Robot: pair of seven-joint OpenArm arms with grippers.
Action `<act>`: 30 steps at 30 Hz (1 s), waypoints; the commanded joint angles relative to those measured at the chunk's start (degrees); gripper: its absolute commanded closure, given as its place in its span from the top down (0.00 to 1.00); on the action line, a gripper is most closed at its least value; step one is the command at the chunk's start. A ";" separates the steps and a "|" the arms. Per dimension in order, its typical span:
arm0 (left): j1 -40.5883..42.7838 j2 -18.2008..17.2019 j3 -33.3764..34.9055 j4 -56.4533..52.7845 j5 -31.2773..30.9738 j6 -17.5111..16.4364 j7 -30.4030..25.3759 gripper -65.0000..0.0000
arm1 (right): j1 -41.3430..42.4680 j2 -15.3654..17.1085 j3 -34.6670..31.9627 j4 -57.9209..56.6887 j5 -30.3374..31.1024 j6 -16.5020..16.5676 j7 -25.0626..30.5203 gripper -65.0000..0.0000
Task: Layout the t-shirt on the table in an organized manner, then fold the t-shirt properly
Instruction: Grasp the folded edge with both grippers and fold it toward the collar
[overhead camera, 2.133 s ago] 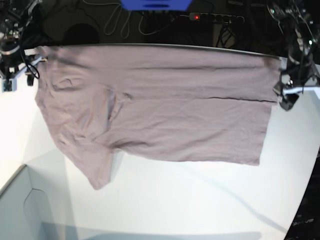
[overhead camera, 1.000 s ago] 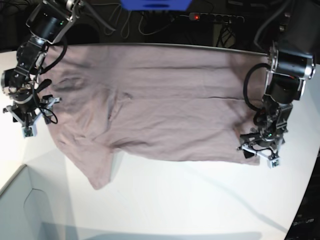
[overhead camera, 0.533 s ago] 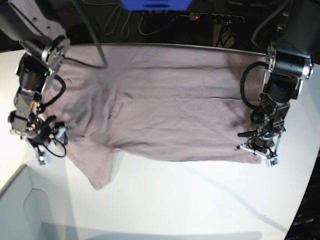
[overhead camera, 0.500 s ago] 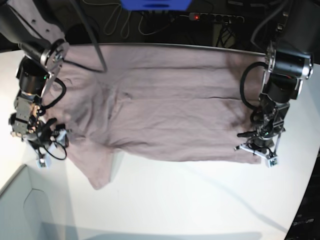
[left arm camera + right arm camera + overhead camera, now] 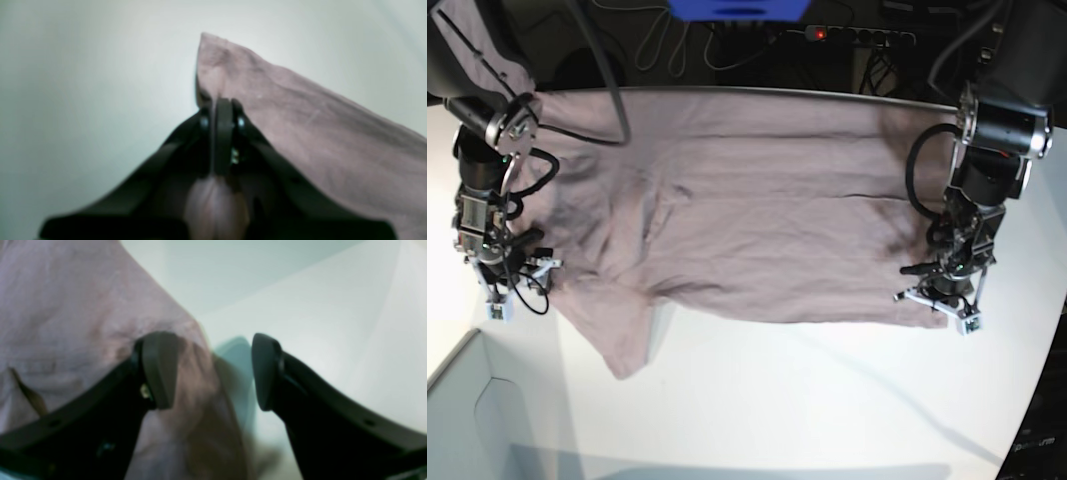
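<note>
Robotics lab bench, not a home. White table (image 5: 847, 400) with curved edge, dark floor behind it strewn with loose cables (image 5: 667, 45), a power strip (image 5: 857, 36) with lit red switch, blue box (image 5: 739, 9) at the back, pale grey-blue bin corner (image 5: 467, 420) near.

Left gripper (image 5: 223, 110) pointing down, jaws pressed together, thin fold of t-shirt (image 5: 317, 133) pinched between fingertips, cloth bunched behind pads. In base view left arm (image 5: 992, 150) bent down steeply, wrist vertical. Right gripper (image 5: 213, 370) jaws spread wide, nothing clamped; one finger (image 5: 158, 368) over cloth edge, other finger (image 5: 263, 370) off cloth. Right arm (image 5: 487, 170) angled down, wrist near vertical, gripper low.
</note>
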 commanded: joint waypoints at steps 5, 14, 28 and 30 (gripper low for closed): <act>-0.65 -0.25 -0.07 0.09 -0.29 -0.14 1.91 0.00 | 0.41 0.69 -0.11 0.29 -0.15 0.00 -0.47 0.37; -0.56 -0.16 -0.16 0.53 -0.55 -0.14 2.08 0.00 | 0.06 0.07 0.24 5.39 -0.15 0.00 -0.38 0.00; 14.30 -6.58 -0.16 31.21 -17.26 0.39 6.57 0.00 | -14.27 -7.23 0.41 31.94 0.55 0.09 -0.38 0.00; 16.05 -8.07 -0.16 34.46 -19.72 0.39 6.92 0.00 | -16.99 -8.02 0.41 36.16 5.39 0.09 -0.38 0.00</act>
